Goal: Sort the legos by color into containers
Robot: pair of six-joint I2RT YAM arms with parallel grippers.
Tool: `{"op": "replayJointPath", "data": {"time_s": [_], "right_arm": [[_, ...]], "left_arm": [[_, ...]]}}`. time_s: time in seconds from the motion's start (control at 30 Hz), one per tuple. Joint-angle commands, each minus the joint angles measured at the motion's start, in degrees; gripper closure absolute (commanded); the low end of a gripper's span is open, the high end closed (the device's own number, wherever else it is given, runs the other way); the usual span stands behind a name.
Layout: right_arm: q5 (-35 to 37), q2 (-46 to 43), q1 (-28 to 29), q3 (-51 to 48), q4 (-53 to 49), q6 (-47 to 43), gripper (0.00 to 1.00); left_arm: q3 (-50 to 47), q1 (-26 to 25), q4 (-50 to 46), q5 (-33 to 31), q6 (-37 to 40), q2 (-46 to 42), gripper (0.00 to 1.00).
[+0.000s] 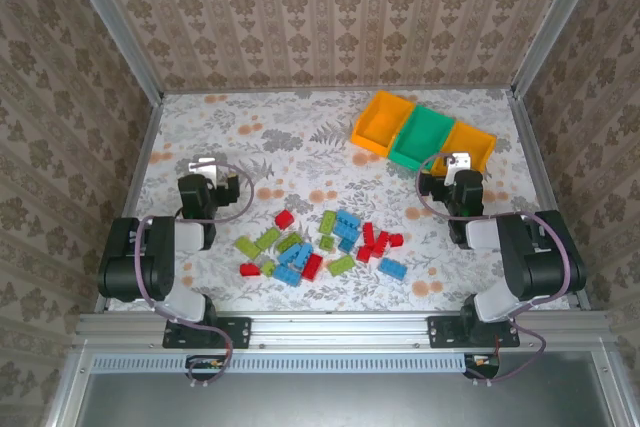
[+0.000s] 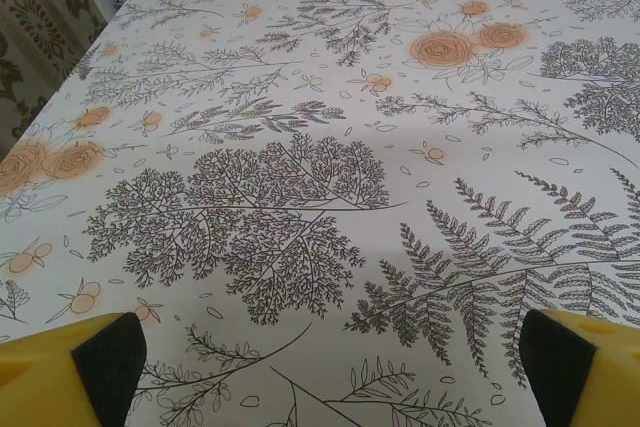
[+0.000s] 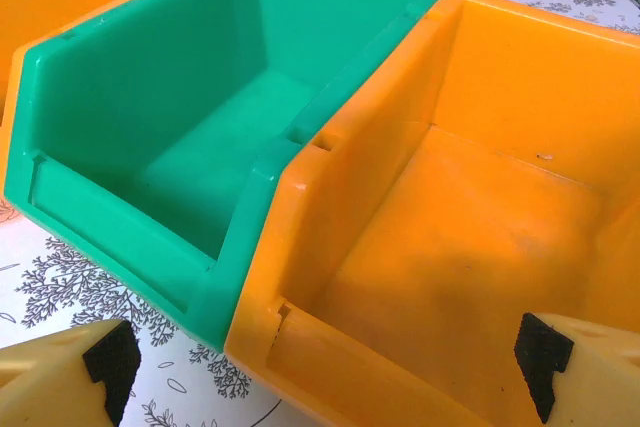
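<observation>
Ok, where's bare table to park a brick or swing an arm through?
Bare: the far left of the table, ahead of the left arm, and the strip between the bricks and the bins. Crowded: the near middle, where the bricks lie, and the far right, where the bins stand.

Red, blue, lime legos (image 1: 347, 223) scattered mid-table, three empty containers (image 1: 421, 137) far right

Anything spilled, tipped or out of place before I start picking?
Nothing stands out. The legos lie loose mid-table; the green bin and orange bin beside it sit upright and empty. The left gripper and right gripper are open.
</observation>
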Motion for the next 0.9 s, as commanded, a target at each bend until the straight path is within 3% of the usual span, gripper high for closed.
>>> {"op": "replayJointPath", "data": {"time_s": [0.0,0.77,0.87], "right_arm": [[-1.2,-0.7,-0.3,1.0,1.0,0.4,0.0],[-2.7,-0.8,-1.1,0.9,0.9,0.8,0.0],[-3.2,-2.9,-1.1,4.2,-5.7,0.6,0.0]], "left_arm": [[1.1,0.6,1.8,0.8,1.3,0.0,0.0],[1.0,0.6,1.9,0.9,1.3,-0.1,0.0],[1.1,0.6,1.9,0.9,1.3,0.0,0.0]]}}
